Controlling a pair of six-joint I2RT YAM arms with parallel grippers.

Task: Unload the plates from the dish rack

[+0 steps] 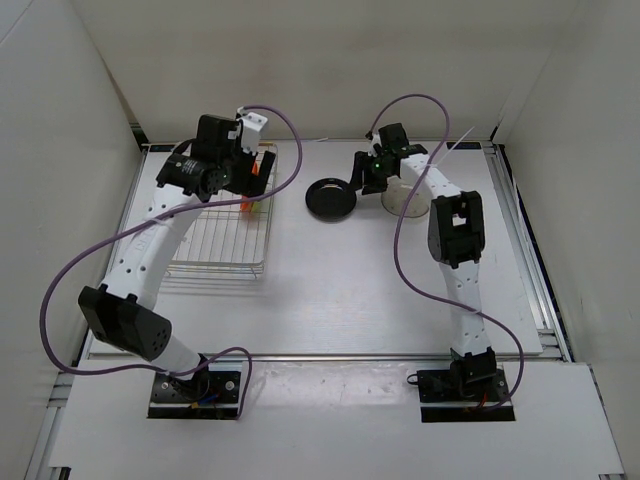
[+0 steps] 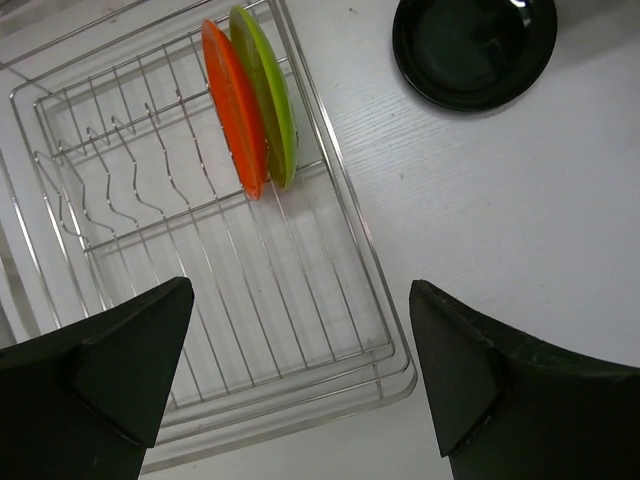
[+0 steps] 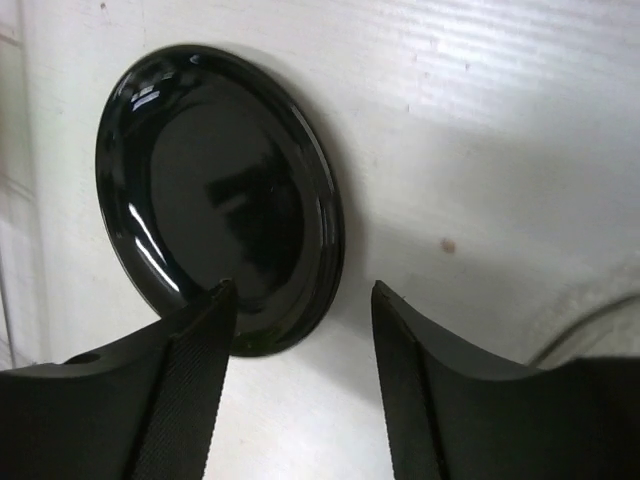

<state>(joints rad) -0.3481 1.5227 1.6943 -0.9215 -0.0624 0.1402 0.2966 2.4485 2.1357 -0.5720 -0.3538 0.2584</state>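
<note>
Standing on edge in the dish rack [image 2: 352, 215]: two plates [image 2: 232, 105].

The white rectangular bench with faint wood grain [image 1: 340, 290] is closed in by plain white walls [image 1: 300, 60] on its left, far and right sides. A silver metal rail [image 1: 528, 262] runs along its right edge. The light is even and the shadows are soft.

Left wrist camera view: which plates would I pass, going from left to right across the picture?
Orange-red plate → lime green plate → black plate.
</note>
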